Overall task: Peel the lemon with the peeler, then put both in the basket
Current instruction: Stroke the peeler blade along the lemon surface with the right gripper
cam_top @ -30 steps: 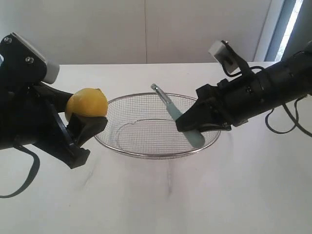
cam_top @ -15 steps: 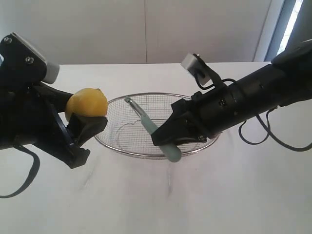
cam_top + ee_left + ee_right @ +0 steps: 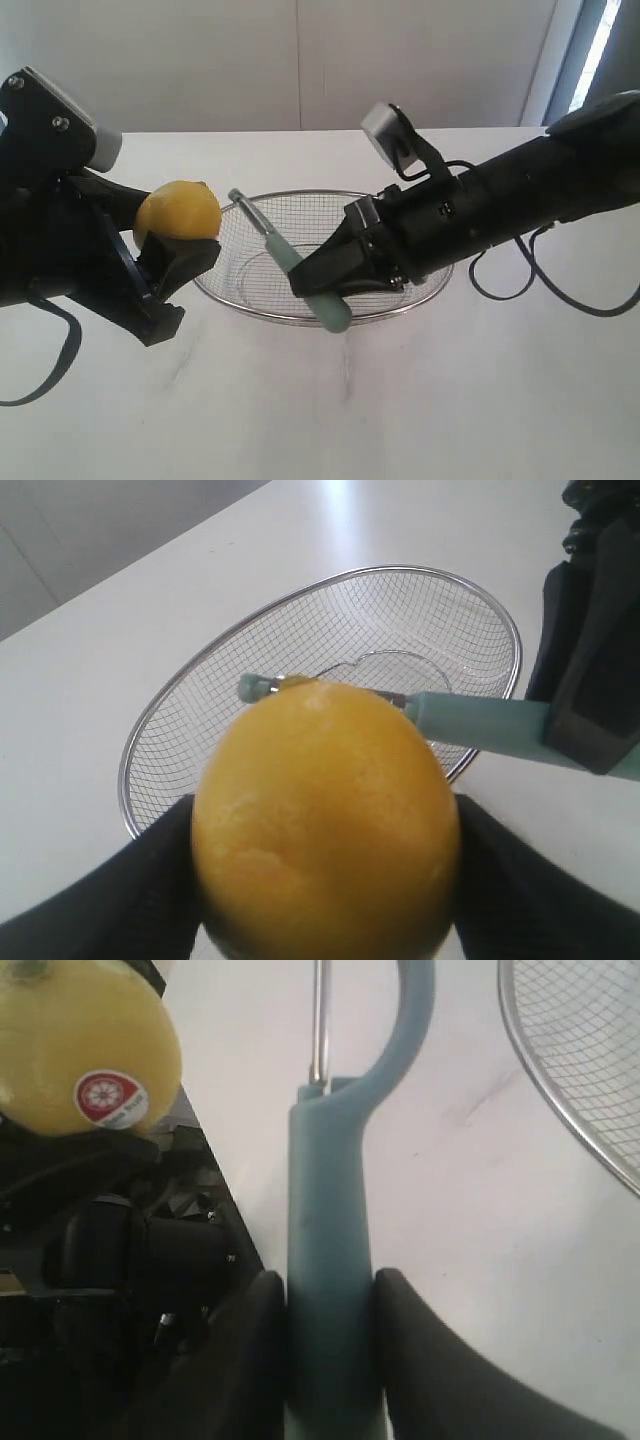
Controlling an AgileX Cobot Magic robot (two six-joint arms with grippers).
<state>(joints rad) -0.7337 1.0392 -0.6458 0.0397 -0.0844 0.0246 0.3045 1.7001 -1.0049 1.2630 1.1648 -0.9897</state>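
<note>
My left gripper is shut on the yellow lemon, holding it above the table left of the wire basket. The lemon fills the left wrist view, black fingers on both sides. My right gripper is shut on the teal handle of the peeler, reaching across over the basket. The metal blade head sits close to the lemon's right side; whether they touch I cannot tell. In the right wrist view the peeler handle stands between both pads, with the stickered lemon beyond.
The basket rests mid-table on a white tabletop and holds nothing. A pale wall runs behind. Black cables hang from the right arm. The left arm's bulk occupies the left edge.
The right arm has swung left across the basket, carrying the peeler until its blade head is beside the lemon. The left arm and lemon have stayed put.
</note>
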